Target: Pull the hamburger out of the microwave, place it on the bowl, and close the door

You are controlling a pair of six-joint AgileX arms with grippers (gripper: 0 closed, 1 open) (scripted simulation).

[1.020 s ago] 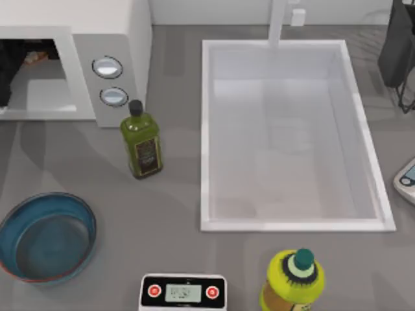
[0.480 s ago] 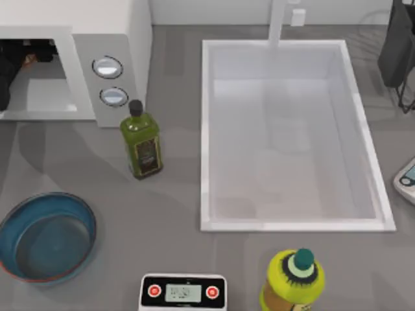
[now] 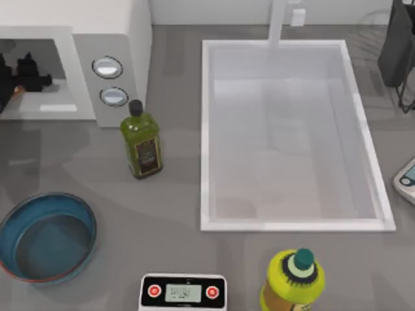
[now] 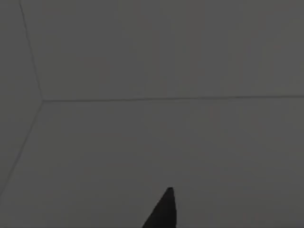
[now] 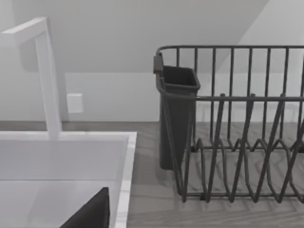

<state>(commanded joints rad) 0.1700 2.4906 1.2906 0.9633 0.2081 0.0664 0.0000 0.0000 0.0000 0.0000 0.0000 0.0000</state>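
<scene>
The grey worktop (image 3: 175, 188) is crowded: a large white sink (image 3: 206, 136) takes up its middle and right, reaching nearly to the far wall. The microwave (image 3: 123, 39) stands at the far left, its cavity open toward the near side; I cannot see the door. A broad bare stretch of worktop lies between the microwave's front edge and the bowl (image 3: 47, 237), which sits at the near left, close to the left edge. An olive-green bottle (image 3: 141, 140) stands upright just near of the knob panel, between the microwave and the sink's left rim. A white scale (image 3: 183, 292) and a yellow-green bottle (image 3: 291, 280) crowd the near edge. A dark dish rack (image 5: 237, 142) stands at the far right, by my parked right arm.

My left jaws (image 3: 29, 74) are inside the cavity, at its left part. I cannot tell whether they are apart or together. A small orange-brown speck just left of them may be the hamburger; I cannot tell if they touch it.
</scene>
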